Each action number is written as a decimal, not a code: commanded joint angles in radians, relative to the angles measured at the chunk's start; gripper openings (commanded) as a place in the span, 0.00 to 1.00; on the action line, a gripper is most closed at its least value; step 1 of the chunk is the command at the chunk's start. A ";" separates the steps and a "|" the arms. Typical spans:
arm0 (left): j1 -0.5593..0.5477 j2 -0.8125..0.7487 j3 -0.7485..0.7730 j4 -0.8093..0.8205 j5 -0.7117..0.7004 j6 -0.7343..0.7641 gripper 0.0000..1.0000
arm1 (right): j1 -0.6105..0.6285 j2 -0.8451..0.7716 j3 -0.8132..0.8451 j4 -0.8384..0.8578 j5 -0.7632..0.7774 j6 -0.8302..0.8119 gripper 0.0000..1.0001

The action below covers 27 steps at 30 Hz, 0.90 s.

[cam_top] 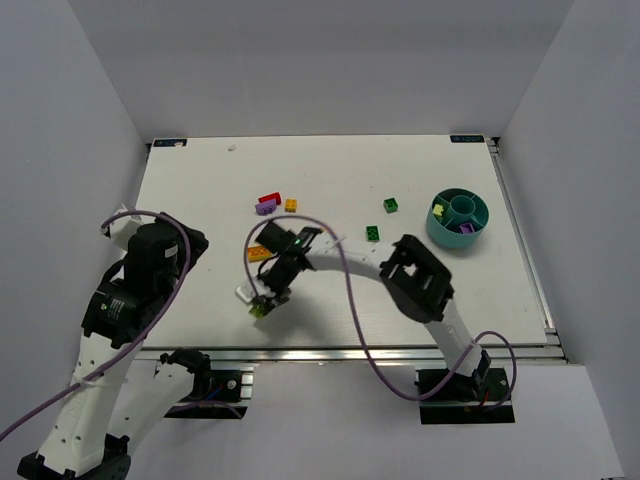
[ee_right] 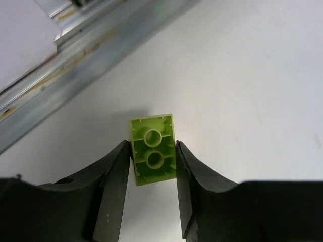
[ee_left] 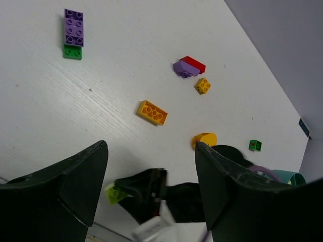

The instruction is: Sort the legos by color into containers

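Note:
My right gripper (ee_right: pixel 152 148) is shut on a lime lego (ee_right: pixel 153 136), one finger pressed on each long side, its hollow underside facing the wrist camera. From above, this lime lego (cam_top: pixel 260 309) sits near the table's front edge. My left gripper (ee_left: pixel 151 146) hovers open with nothing between its fingers. Ahead of it lie an orange brick (ee_left: pixel 152 112), an oval orange-yellow piece (ee_left: pixel 204 139), a red brick (ee_left: pixel 193 63), a purple one (ee_left: pixel 183 68) and a small orange one (ee_left: pixel 203 85). The teal container (cam_top: pixel 437 232) at the right holds a purple brick (cam_top: pixel 466 228).
Two green bricks (cam_top: pixel 390 206) (cam_top: pixel 372 233) lie mid-table toward the bowl. A purple brick (ee_left: pixel 74 27) touching a green one (ee_left: pixel 72 52) lies far off in the left wrist view. An aluminium rail (ee_right: pixel 75 55) runs along the front edge close to the right gripper.

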 commanded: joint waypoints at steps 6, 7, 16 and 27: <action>0.005 0.020 -0.162 0.283 0.066 -0.005 0.79 | -0.332 -0.446 -0.127 -0.121 0.093 0.243 0.00; 0.005 0.034 -0.170 0.332 0.079 0.001 0.79 | -0.359 -0.463 -0.130 -0.152 0.151 0.243 0.00; 0.006 0.227 -0.182 0.550 0.191 0.089 0.80 | -0.667 -0.566 -0.114 -0.261 0.513 0.504 0.00; 0.029 0.277 -0.222 0.645 0.243 0.084 0.79 | -0.808 -0.649 -0.268 -0.141 0.766 0.829 0.00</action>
